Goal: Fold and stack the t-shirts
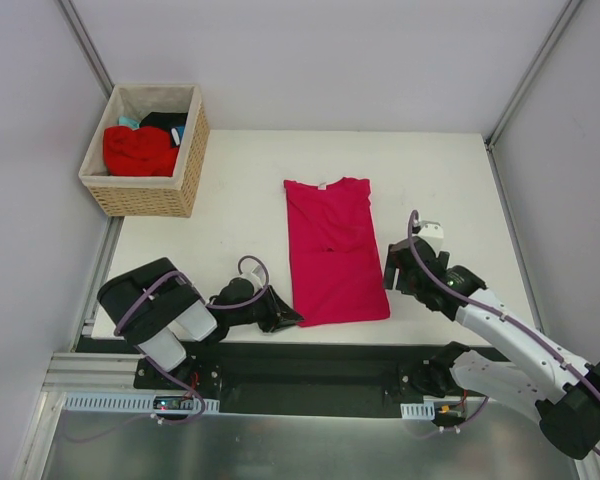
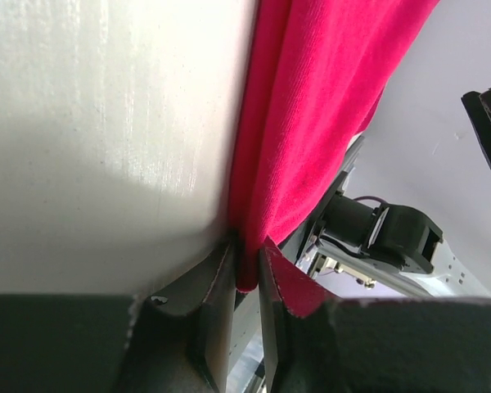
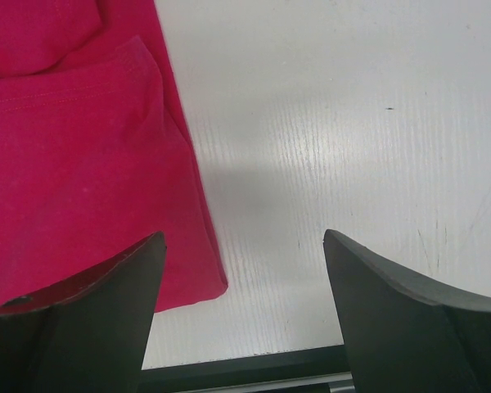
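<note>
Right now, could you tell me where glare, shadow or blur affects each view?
Top external: even, sharp. Left wrist: glare on the table; left claw, pinching the crimson t-shirt, dark and blurred. Right wrist: sheen and shadow before the open right claw.

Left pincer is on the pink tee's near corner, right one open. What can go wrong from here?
1. The left pincer pinches only a thin edge of the pink tee; it may slip on lifting.
2. The right pincer is open, hovering near the tee's other near corner; a one-sided pull would likely skew the fold.
</note>
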